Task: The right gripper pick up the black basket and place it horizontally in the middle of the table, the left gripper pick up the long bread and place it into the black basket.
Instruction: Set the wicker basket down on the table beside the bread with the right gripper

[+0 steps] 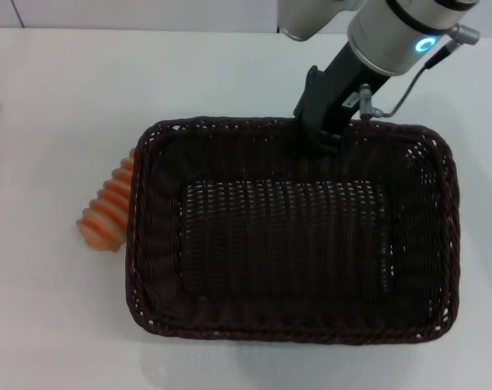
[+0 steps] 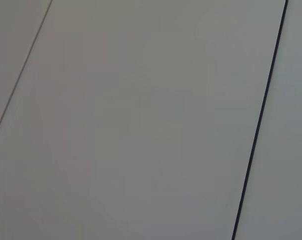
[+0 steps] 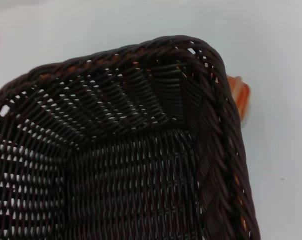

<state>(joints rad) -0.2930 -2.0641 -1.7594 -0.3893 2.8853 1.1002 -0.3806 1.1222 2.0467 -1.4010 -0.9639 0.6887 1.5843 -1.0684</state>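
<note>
Black basket (image 1: 290, 236) tilted, far side held up off the white worktop (image 1: 58, 97), long side running 9 to 3 o'clock, filling the centre and the 3 o'clock half of the head view. Empty inside; woven floor and open-weave walls plain to see, braided rim unbroken all round.

Right end effector (image 1: 320, 134) down at the basket's 12 o'clock rim, a little toward 1 o'clock from the rim's middle, black fingers reaching over and into the far wall. Silver-grey arm with blue-lit ring slanting up and away toward 1 o'clock. Fingertips lost against the dark wicker, so opening width and grip on the rim: cannot tell.

Long bread (image 1: 109, 207) on the worktop at 9 o'clock of the basket, outside it, pressed against or just beside the outer wall, partly hidden behind the rim. Orange-and-cream ridges facing up, loaf slanting from 7 toward 1 o'clock.

From the right wrist view: one rounded corner of the basket (image 3: 141, 150) up close, with a sliver of the bread (image 3: 239, 95) showing orange just beyond the rim.

Left end effector nowhere in sight; left wrist view showing only a plain pale surface crossed by a thin dark line.
</note>
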